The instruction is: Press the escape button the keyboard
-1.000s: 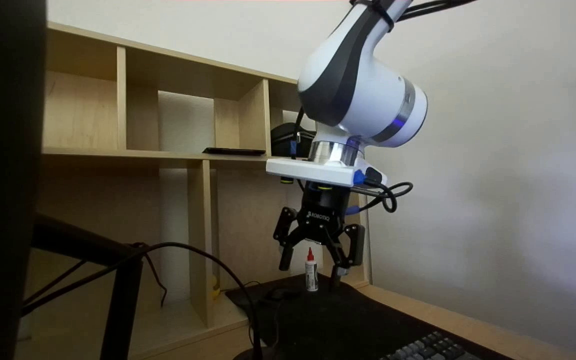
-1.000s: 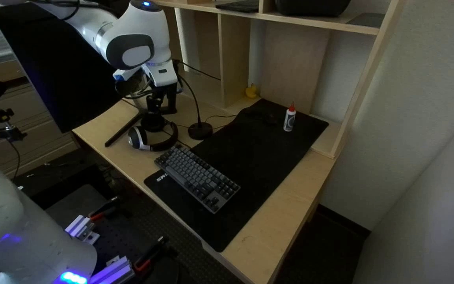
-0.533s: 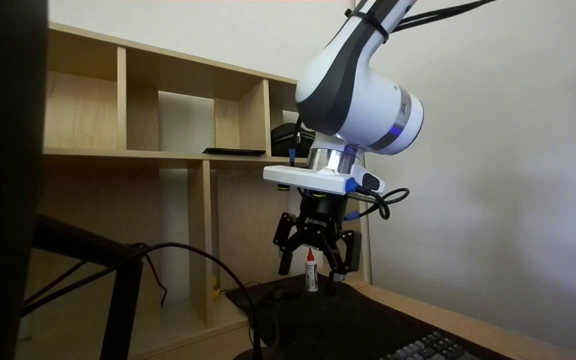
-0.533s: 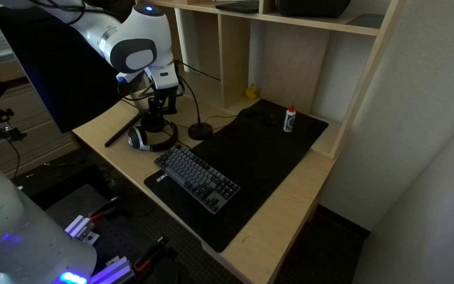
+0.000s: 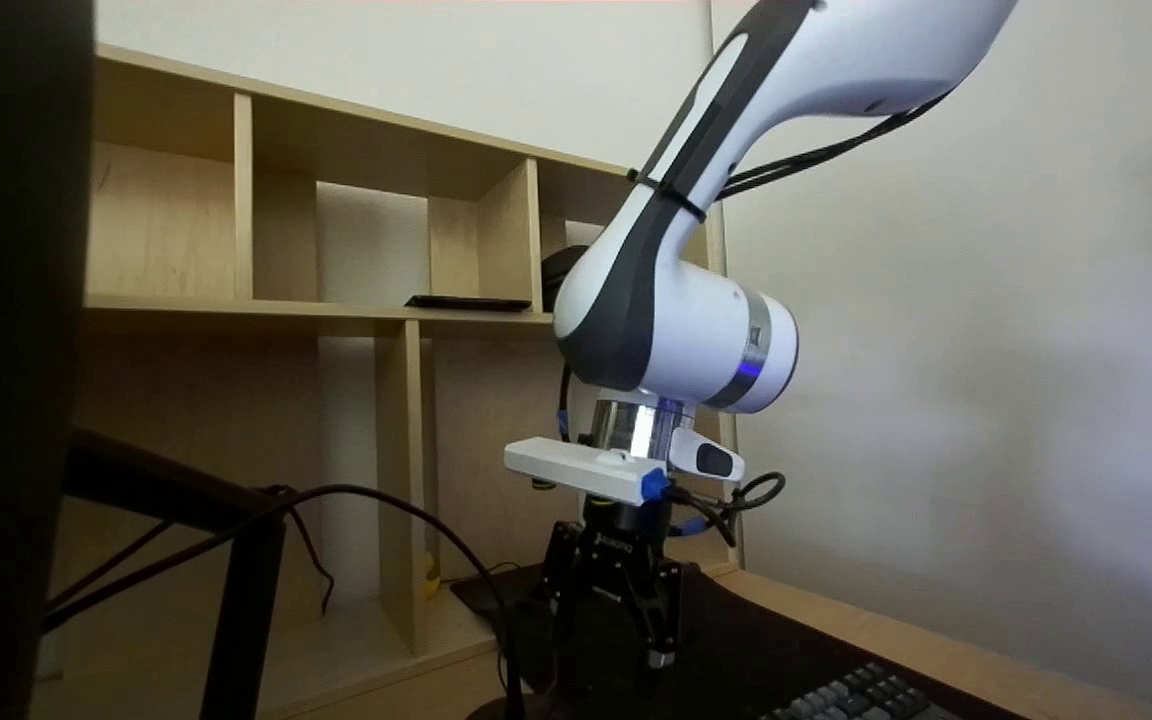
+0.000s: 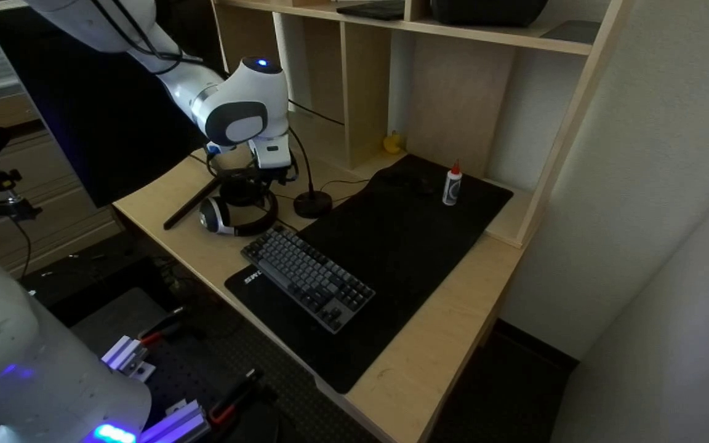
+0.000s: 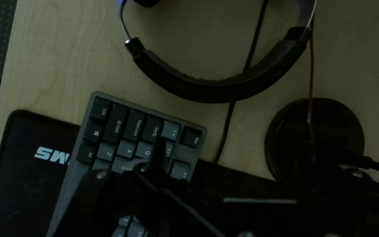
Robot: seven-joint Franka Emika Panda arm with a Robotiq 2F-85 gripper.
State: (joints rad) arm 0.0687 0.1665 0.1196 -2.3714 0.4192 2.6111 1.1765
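Observation:
The flat black keyboard (image 6: 308, 277) with grey and dark keys lies on the desk mat in an exterior view. Only its corner (image 5: 856, 695) shows at the bottom of an exterior view. In the wrist view, the near end of the keyboard (image 7: 136, 122) shows the Esc key (image 7: 190, 136) at its corner. My gripper (image 5: 606, 655) points down, open and empty, with its fingers apart. In the wrist view, one dark finger overlaps the Tab, Q and 1 keys, left of and below Esc. That finger appears above the keys; contact cannot be told. The other finger is lost in darkness.
Black headphones (image 6: 260, 223) lie beside the keyboard, with a round microphone base (image 6: 312, 204) and its gooseneck close by. A large monitor (image 6: 84, 104) stands behind the arm. A red-capped bottle (image 6: 452, 186) stands on the black mat (image 6: 404, 246). Wooden shelves (image 5: 336, 315) line the back.
The arm and gripper have moved down toward the desk, shifting slightly left in an exterior view and right in an exterior view. The gripper stays open. The keyboard has not moved.

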